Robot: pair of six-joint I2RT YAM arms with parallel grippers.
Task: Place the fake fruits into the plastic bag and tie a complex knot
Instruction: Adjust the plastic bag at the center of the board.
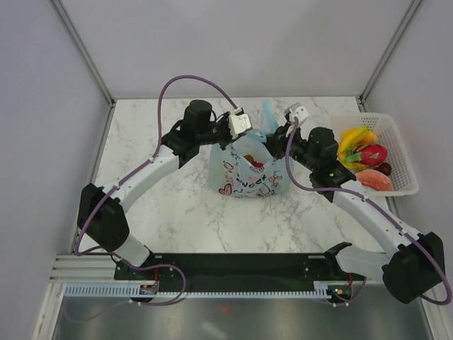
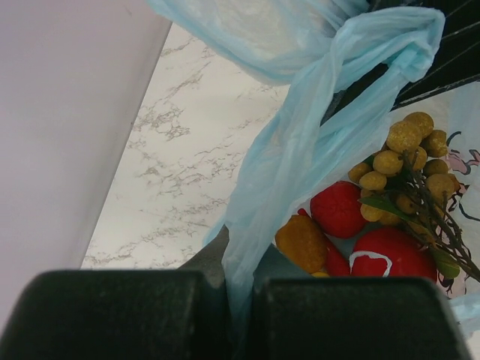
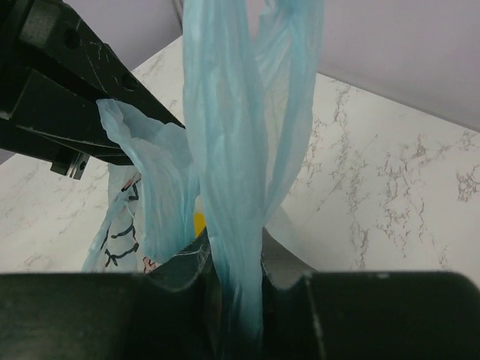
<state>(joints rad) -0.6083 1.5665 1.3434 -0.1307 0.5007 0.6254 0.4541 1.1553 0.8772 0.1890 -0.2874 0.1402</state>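
Both arms angle inward: left gripper [image 2: 238, 300] clamps a handle of the plastic bag [image 1: 244, 173]; right gripper [image 3: 240, 307] straddles the other, grip indeterminate. Bag holds fake fruits [image 2: 337, 210]; basket [image 1: 400, 152] at 3 o'clock holds more.

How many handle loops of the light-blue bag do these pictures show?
2. One loop runs into the shut left claw. The other loop passes between the fingers of the right claw, whose grip is unclear.
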